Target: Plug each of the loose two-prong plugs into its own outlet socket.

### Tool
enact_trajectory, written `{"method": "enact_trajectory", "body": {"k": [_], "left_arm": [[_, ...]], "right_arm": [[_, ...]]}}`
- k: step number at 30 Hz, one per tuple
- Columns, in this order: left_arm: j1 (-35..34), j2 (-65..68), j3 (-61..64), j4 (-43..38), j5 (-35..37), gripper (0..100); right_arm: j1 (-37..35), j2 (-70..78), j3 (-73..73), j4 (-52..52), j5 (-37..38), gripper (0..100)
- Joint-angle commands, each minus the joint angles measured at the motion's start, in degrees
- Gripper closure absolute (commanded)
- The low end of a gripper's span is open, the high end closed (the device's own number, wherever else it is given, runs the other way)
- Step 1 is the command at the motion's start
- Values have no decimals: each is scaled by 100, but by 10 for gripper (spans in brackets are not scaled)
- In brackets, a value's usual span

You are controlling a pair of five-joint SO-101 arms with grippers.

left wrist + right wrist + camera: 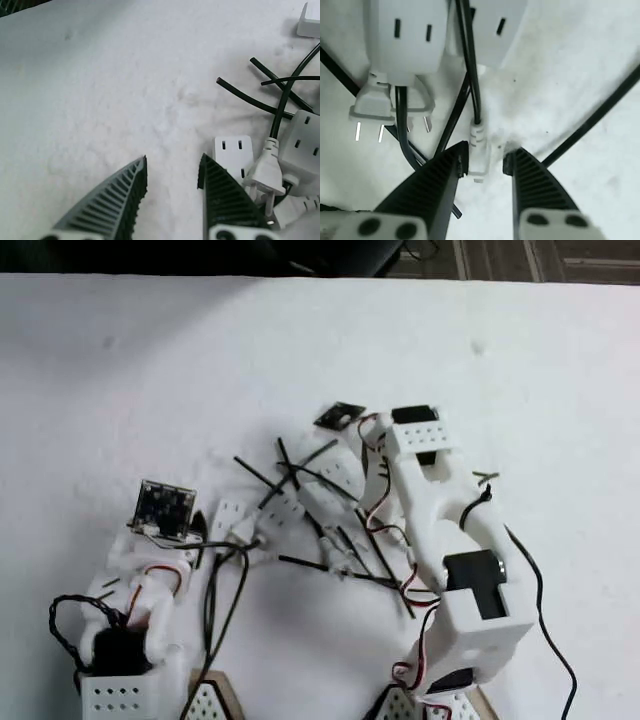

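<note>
Left end effector [171,167]: fingers apart, holding nothing, low over the bare counter [100,80].
Small outlet [233,152]: flat on the counter, slots up, just beside one finger of the left end effector.
Loose plug [264,172]: white, lying against the small outlet's edge, prongs bare.
Right end effector [486,155]: fingers apart on either side of a cord plug [479,145]; one finger touches it, the other stands clear.
Spare plug [370,107]: on the counter beside a wide outlet [407,35], prongs bare.
</note>
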Motion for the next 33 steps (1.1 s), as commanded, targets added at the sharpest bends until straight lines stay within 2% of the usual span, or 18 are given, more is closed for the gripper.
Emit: {"method": "enact_trajectory", "body": {"k": [1,14,22,33], "left_arm": [[40,-57,-35,-123,26,816],[40,-57,-35,-123,26,816],[40,-57,-35,-123,26,816],[48,-57,-35,-123,26,816]], "right_arm": [[251,-22,-273,127,26,884],[242,251,-132,171,26,883],[66,295,-598,743,-9,883],[66,971,-510,409,18,885]]}}
